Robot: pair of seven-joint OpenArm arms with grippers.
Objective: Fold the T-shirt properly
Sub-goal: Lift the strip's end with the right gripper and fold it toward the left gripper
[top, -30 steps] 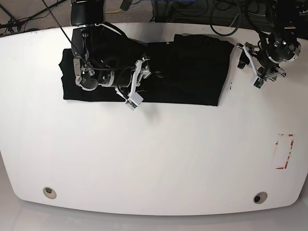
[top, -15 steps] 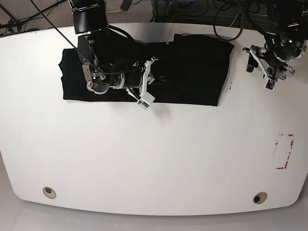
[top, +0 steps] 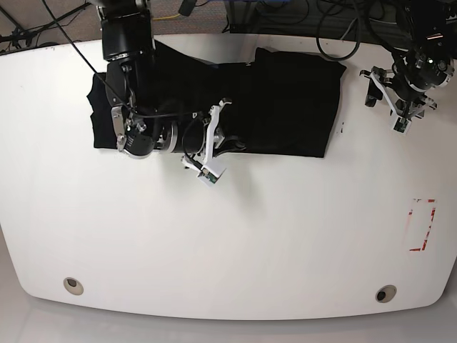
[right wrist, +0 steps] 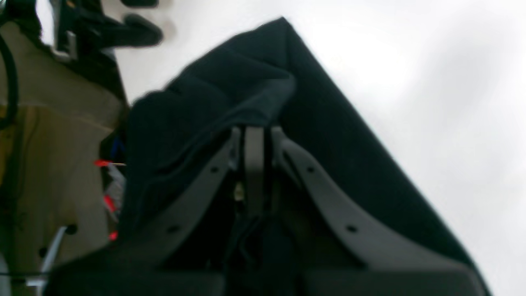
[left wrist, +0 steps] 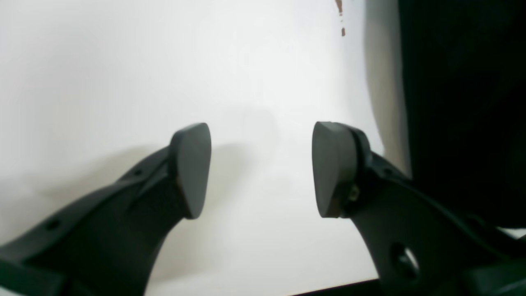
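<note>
Now the black T-shirt [top: 285, 100] lies spread along the far side of the white desk [top: 228, 236], its lower edge lifted into a fold near the middle. On that fold the right tool [right wrist: 254, 135] is pinched tight, cloth bunched around its fingers. Off the shirt's other end, the left tool [left wrist: 261, 168] hangs over bare desk, about half open and holding nothing.
</note>
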